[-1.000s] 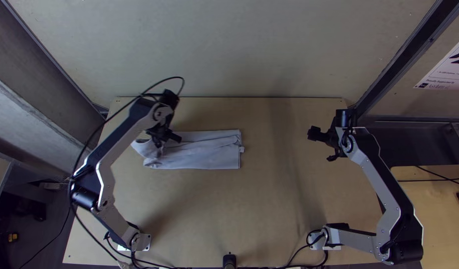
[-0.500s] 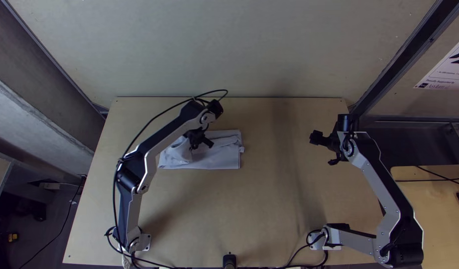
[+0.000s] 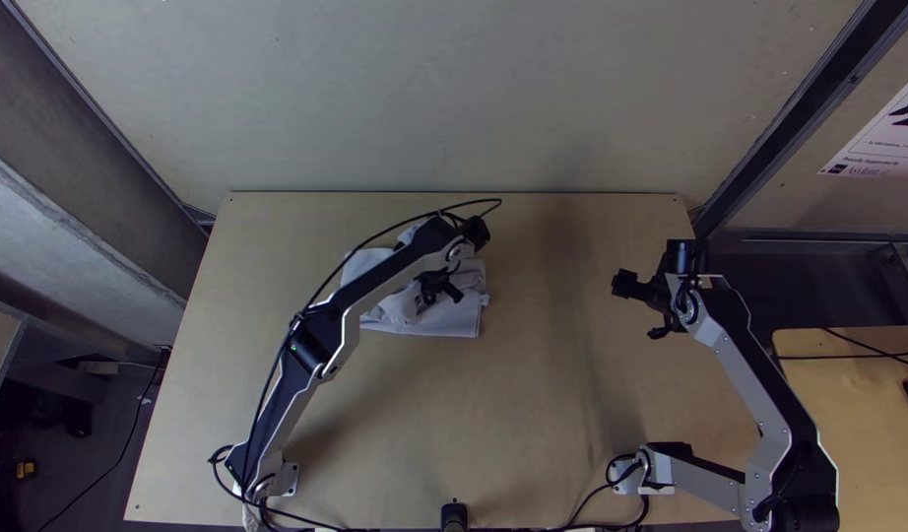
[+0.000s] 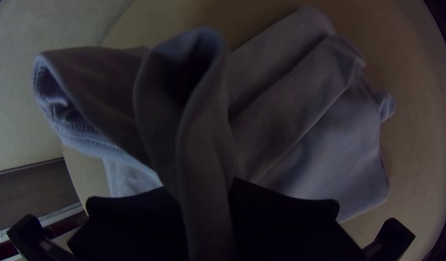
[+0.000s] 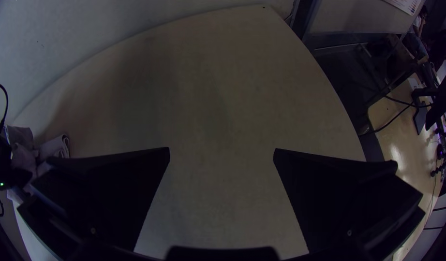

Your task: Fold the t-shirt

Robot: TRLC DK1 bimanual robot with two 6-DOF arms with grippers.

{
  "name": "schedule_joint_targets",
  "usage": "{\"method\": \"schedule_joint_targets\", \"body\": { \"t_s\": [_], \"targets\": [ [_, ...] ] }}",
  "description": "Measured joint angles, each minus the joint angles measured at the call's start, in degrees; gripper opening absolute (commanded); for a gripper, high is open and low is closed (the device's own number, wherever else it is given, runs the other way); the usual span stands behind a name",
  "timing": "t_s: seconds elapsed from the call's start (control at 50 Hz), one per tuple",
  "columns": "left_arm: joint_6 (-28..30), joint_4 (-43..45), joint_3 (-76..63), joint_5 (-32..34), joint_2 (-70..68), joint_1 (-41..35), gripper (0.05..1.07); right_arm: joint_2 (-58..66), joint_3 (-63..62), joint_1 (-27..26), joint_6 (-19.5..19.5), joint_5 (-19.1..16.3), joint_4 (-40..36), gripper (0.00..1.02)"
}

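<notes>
while the left end effector (image 4: 207, 193) is pinching the t-shirt (image 3: 444, 321) mid-frame, probably folding it crosswise, the right end effector (image 5: 222, 150) is gaping empty; laying the fold flat is likely coming next.

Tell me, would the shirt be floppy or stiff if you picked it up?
Probably floppy: the shirt bends into soft loops where the left gripper pinches it. It looks light, being thin cloth. Its loose layers might slide apart.

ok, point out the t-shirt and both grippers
T-shirt (image 3: 452, 323): top view, near edge of cloth
Left gripper (image 4: 206, 186): left wrist view, between fingertips, pinching cloth
Right gripper (image 5: 222, 149): right wrist view, between open fingertips
</notes>
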Motion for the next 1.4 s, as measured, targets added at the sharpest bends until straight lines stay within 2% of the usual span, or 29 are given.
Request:
{"method": "schedule_joint_targets", "body": {
  "t_s": [0.02, 0.04, 0.1, 0.18, 0.3, 0.5, 0.7, 0.8, 0.86, 1.16, 1.28, 1.4],
  "targets": [
    [-0.2, 0.6, 0.2, 0.1, 0.2, -0.3, 1.06, -0.1, -0.3, 0.0, 0.0, 0.0, 0.3, 0.98],
    [-0.4, 1.4, 0.3, 0.6, 0.3, -0.7, 1.03, -0.1, -0.8, 0.0, 0.2, 0.0, 0.5, 0.98],
    [-1.2, 4.6, 0.5, 4.2, 0.4, -1.6, 1.03, -0.5, -2.4, 0.3, 0.5, 0.0, 1.3, 0.98],
    [-3.5, 11.3, 1.2, 15.0, 0.4, -2.5, 1.03, -0.9, -5.2, 1.1, 1.0, 0.0, 1.9, 0.99],
    [-10.4, 20.3, 3.8, 30.6, 0.4, -3.0, 1.03, -1.0, -8.9, 3.0, 1.7, 0.0, 2.0, 0.98],
    [-15.1, 23.5, 6.6, 37.6, 0.0, -3.7, 1.03, -2.1, -12.0, 3.7, 2.3, 0.0, 3.3, 0.98],
    [-15.5, 22.2, 6.1, 38.4, -0.5, -3.4, 1.03, -3.8, -11.8, 3.6, 2.1, 0.0, 5.5, 0.98],
    [-14.5, 21.4, 3.9, 37.5, -2.6, -2.3, 1.03, -4.5, -9.3, 3.1, 0.3, 0.0, 6.1, 0.98],
    [-13.6, 21.1, 2.4, 36.9, -4.4, -0.9, 1.03, -4.7, -6.6, 3.0, -1.6, 0.0, 6.4, 0.99],
    [-6.5, 21.2, -5.4, 31.7, -21.2, 10.9, 1.03, -7.7, 9.2, 2.1, -16.9, 0.0, 7.7, 0.99],
    [-3.6, 21.4, -7.7, 31.4, -29.1, 17.4, 1.03, -9.2, 14.1, 1.0, -19.6, 0.0, 8.4, 0.99],
    [-0.7, 21.4, -11.5, 31.3, -36.6, 24.2, 1.03, -11.5, 16.7, 0.1, -20.3, 0.0, 12.2, 0.98]
  ]
}}
